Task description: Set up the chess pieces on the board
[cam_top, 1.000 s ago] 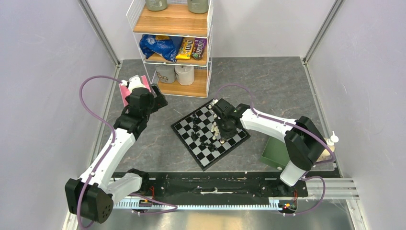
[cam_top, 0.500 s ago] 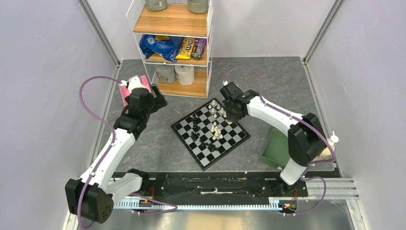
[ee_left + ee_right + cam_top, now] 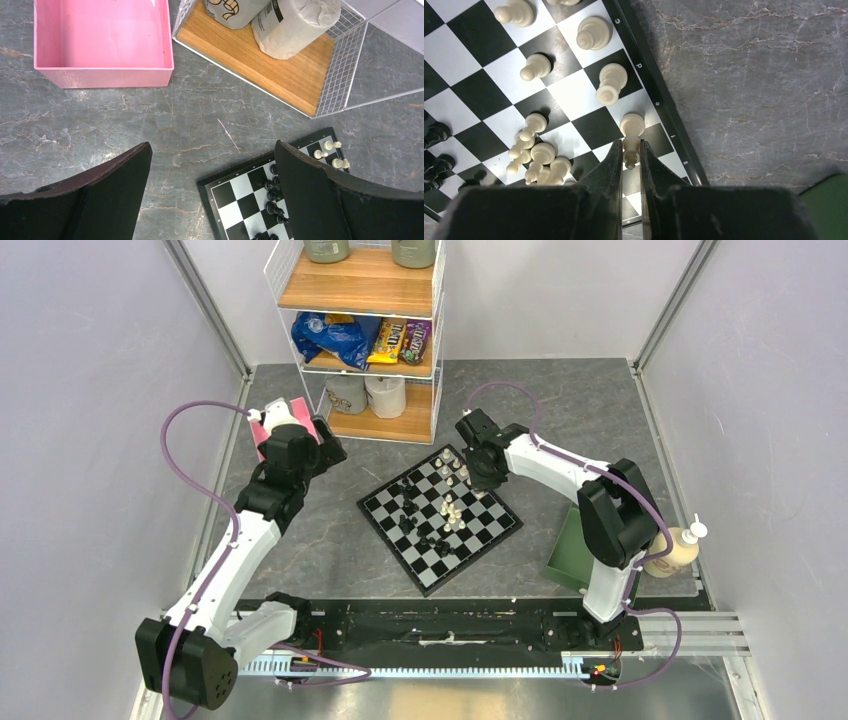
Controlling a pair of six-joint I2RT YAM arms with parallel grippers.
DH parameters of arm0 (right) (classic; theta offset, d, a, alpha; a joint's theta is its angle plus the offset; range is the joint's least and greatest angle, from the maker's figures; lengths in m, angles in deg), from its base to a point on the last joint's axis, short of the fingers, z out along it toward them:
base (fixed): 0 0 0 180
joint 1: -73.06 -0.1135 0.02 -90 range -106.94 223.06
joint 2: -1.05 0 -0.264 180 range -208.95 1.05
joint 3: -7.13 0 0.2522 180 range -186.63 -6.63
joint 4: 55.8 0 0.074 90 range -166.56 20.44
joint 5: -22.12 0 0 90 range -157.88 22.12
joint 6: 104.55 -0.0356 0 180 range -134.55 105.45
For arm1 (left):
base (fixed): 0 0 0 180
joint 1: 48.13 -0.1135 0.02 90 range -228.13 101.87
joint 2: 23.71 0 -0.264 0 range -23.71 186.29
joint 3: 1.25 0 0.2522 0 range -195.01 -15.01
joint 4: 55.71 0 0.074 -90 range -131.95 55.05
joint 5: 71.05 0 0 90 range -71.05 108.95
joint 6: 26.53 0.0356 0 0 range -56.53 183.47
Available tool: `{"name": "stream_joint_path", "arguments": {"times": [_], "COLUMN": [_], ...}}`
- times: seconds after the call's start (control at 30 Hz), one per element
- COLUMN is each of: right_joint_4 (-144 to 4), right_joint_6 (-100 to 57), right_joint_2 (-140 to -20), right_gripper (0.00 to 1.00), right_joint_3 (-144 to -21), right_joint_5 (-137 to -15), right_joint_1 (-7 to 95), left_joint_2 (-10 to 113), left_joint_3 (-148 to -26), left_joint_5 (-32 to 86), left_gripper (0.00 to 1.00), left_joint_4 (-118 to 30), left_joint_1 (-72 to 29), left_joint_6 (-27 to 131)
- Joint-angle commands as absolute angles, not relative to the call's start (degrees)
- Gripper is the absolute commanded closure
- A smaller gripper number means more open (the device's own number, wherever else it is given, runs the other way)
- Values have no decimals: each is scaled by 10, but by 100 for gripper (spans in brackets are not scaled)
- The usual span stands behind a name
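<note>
**Entry 1: right gripper [image 3: 630, 156].** The fingers are pinched together on the head of a small cream turned chess piece [image 3: 631, 125]. Its base is at a square in the row along the board's rim. I cannot tell whether it rests there yet or hangs just above.
*Change:* a second ago this arm was low over the middle of the board, among the huddled cream pieces. It has since swung out to the far right rim and settled there.
*Reading:* one piece has probably been drawn from the huddle and brought to its edge row, so this placement is nearly done.

**Entry 2: flat square chessboard of black and pale checks with a black rim [image 3: 432, 570].** It lies on the grey marbled table [image 3: 330, 530], turned diamond-wise, between the two arms.

**Entry 3: huddle of cream pieces [image 3: 536, 160].** It sits near mid-board, with several pieces leaning on one another and not yet sorted. A few single cream pieces [image 3: 611, 82] already stand apart beside the rim. The black pieces [image 3: 408, 505] are gathered on the board's left half.

**Entry 4: left gripper [image 3: 212, 165].** The fingers stand wide apart with nothing between them. It hangs over bare table between the pink plastic box [image 3: 102, 75] and the board's corner, as it did a second ago.

**Note.** The next move calls for letting go and lifting straight up, because the neighbouring cream piece stands close. Much of the set still needs placing.
</note>
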State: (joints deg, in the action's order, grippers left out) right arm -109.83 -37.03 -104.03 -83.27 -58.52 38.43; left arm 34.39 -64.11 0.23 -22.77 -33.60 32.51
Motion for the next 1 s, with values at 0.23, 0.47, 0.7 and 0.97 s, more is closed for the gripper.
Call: {"name": "stream_joint_path", "arguments": {"times": [0.23, 0.47, 0.7, 0.97], "right_joint_4": [-1076, -1076, -1080, -1096], "right_joint_6": [-360, -356, -352, -356], "right_joint_2": [-1050, -1053, -1053, -1001], "right_gripper": [80, 79, 72, 52], "right_joint_3": [-856, -865, -867, -865], "right_joint_5": [-578, -582, -588, -580], "right_joint_1": [389, 390, 390, 389], "left_joint_2": [337, 345, 349, 348], "left_joint_3": [-638, -640, -640, -641], "left_joint_5": [9, 15, 20, 21], "left_gripper": [0, 0, 0, 0], "left_joint_4": [-245, -250, -252, -247], "left_joint_1": [-341, -342, -343, -344], "left_joint_6": [341, 339, 340, 338]}}
